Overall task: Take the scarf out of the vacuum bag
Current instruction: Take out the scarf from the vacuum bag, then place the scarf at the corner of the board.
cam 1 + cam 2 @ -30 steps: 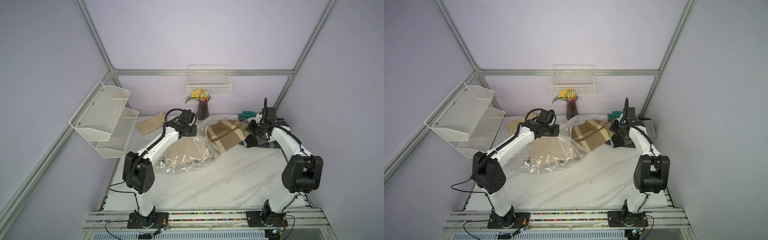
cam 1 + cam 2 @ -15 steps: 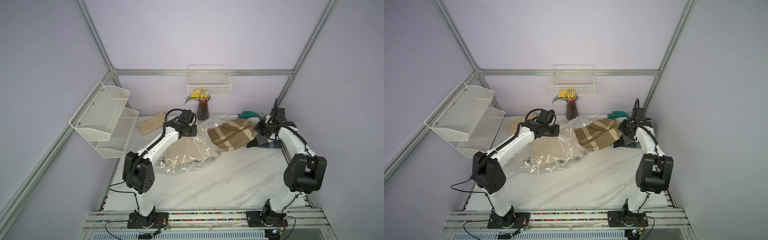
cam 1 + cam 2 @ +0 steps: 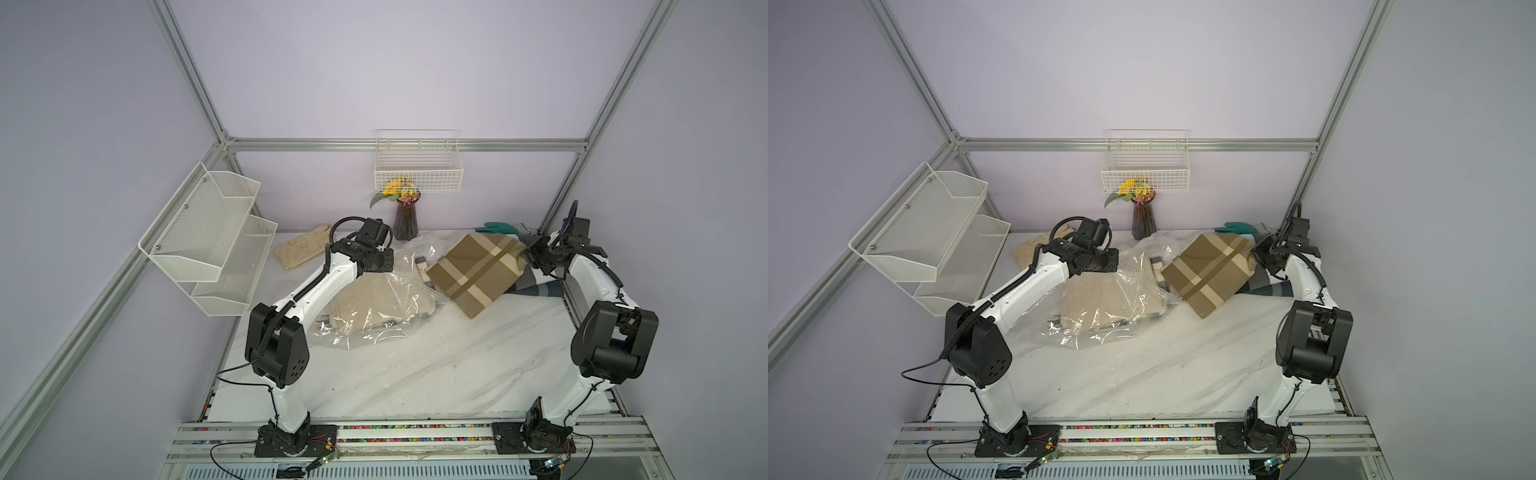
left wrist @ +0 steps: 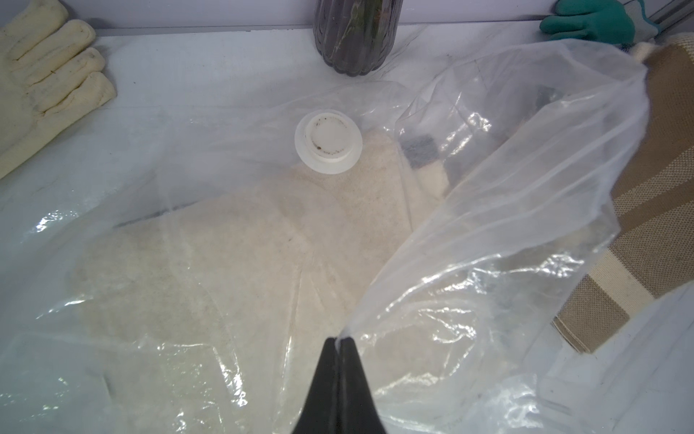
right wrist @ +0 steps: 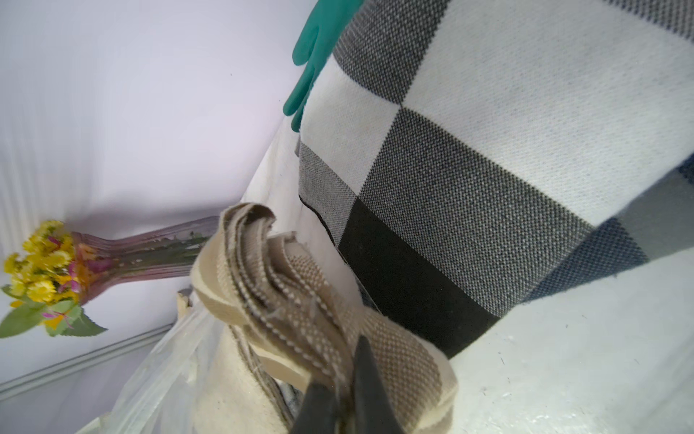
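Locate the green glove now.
In both top views the green glove lies at the table's back edge, right of the vase, just behind the brown scarf.

surface (image 3: 436, 365) is showing white marble | vacuum bag (image 3: 345, 336) is lying crumpled, left of centre | brown plaid scarf (image 3: 473, 270) is hanging from the right gripper, right of the bag | checked cloth (image 3: 536, 286) is lying at the right edge, partly under the scarf | vase (image 3: 405, 220) is standing at the back | cream glove (image 3: 301, 249) is lying back left | green glove (image 3: 496, 227) is lying back right
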Controlling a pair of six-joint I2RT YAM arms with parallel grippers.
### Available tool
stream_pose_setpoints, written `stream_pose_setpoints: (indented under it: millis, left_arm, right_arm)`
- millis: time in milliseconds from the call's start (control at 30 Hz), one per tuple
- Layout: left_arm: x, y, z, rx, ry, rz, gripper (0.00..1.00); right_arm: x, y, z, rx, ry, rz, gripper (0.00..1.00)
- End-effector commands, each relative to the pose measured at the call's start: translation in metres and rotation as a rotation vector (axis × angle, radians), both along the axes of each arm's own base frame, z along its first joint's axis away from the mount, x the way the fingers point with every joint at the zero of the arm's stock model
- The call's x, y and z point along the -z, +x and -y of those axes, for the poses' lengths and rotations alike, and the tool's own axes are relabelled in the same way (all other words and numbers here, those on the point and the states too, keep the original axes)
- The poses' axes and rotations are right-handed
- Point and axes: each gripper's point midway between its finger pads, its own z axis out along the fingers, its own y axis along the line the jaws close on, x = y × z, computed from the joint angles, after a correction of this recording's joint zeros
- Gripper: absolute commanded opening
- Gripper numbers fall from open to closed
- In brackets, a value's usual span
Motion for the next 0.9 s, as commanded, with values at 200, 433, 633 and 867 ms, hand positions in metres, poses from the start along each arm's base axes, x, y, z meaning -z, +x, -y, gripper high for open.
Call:
stream_pose_setpoints:
  millis: [200,433,633,867]
  left_arm:
    - [-0.025,0.011,-0.005,-0.012,-0.021,0.062,0.00]
    - [-0.024,0.010,-0.001,-0.001,-0.033,0.057,0.00]
    - [-0.022,0.010,-0.001,-0.001,-0.037,0.053,0.00]
    - [-0.023,0.010,-0.001,0.000,-0.039,0.055,0.00]
  right_arm:
    - [-0.038,0.029,0.015,0.046,0.105,0.164,0.00]
    - [-0.051,0.042,0.005,0.011,0.200,0.246,0.00]
    - [-0.072,0.049,0.002,0.025,0.294,0.350,0.00]
    - [-0.083,0.055,0.006,0.079,0.468,0.441,0.00]
